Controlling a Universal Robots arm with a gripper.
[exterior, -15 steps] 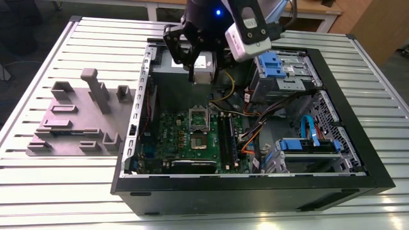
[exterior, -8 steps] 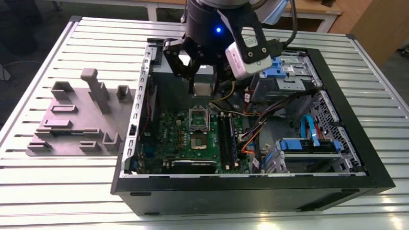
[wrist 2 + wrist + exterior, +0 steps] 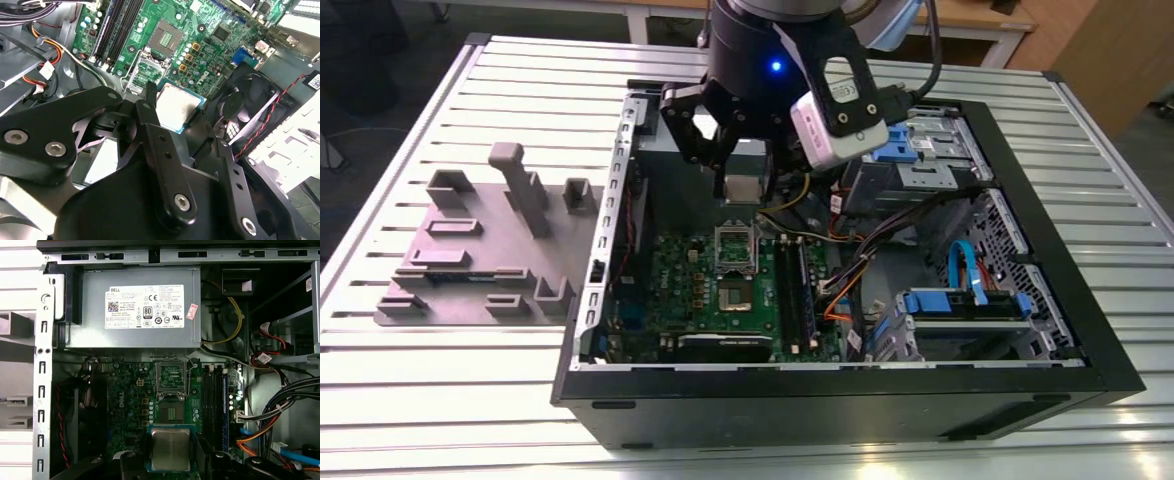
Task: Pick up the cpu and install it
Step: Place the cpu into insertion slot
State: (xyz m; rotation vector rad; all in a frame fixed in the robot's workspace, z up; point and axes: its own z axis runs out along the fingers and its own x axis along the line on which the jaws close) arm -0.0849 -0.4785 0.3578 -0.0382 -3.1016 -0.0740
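Black fingers (image 3: 161, 150) grip the cpu (image 3: 177, 106) by its edges; it hangs above the green motherboard (image 3: 127, 390).

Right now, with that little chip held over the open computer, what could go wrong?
1. The gripper holds the chip over the green board, near its socket; set down crooked or off-centre, it might damage the socket.
2. The socket's raised metal frame stands close by; the gripper could knock it going down.

My arm (image 3: 774, 40) is black with a blue light (image 3: 777, 67); white camera (image 3: 841, 115), black gripper (image 3: 742, 180) links, silver screws (image 3: 55, 148).
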